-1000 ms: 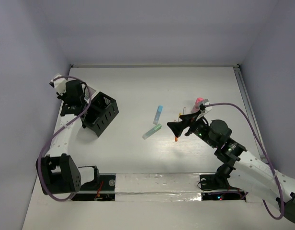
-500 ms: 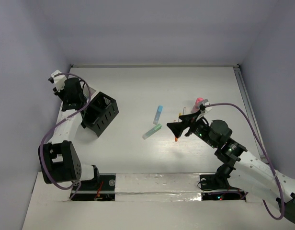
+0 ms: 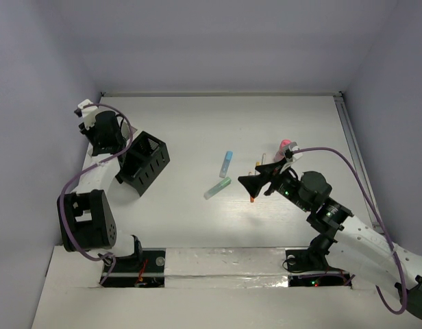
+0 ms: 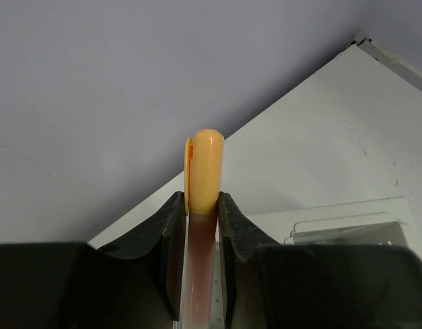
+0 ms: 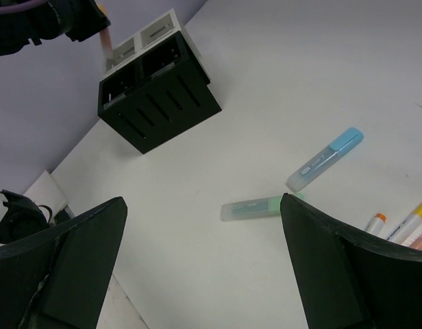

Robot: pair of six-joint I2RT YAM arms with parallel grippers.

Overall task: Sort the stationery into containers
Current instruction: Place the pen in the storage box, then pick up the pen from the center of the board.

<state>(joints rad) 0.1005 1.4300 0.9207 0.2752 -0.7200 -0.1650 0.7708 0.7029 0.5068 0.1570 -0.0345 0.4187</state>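
Observation:
My left gripper (image 4: 199, 205) is shut on an orange-capped marker (image 4: 204, 164) with a pinkish body. In the top view the left gripper (image 3: 109, 144) is at the far left, beside the black slotted organiser (image 3: 144, 163). The right wrist view shows that marker (image 5: 104, 40) held over the white cups (image 5: 155, 31) behind the organiser (image 5: 159, 99). My right gripper (image 3: 255, 184) is open and empty above the table, its jaws wide apart (image 5: 204, 260). A green marker (image 5: 259, 208) and a blue marker (image 5: 325, 158) lie below it.
Thin white pens (image 5: 403, 223) with orange and yellow ends lie at the right, next to a pink item (image 3: 286, 145). The green marker (image 3: 217, 188) and blue marker (image 3: 227, 163) lie mid-table. A white container (image 4: 348, 229) shows under the left wrist. Walls enclose the table.
The left wrist has shifted slightly back and left by the organiser, still holding the marker. The right arm has not moved.

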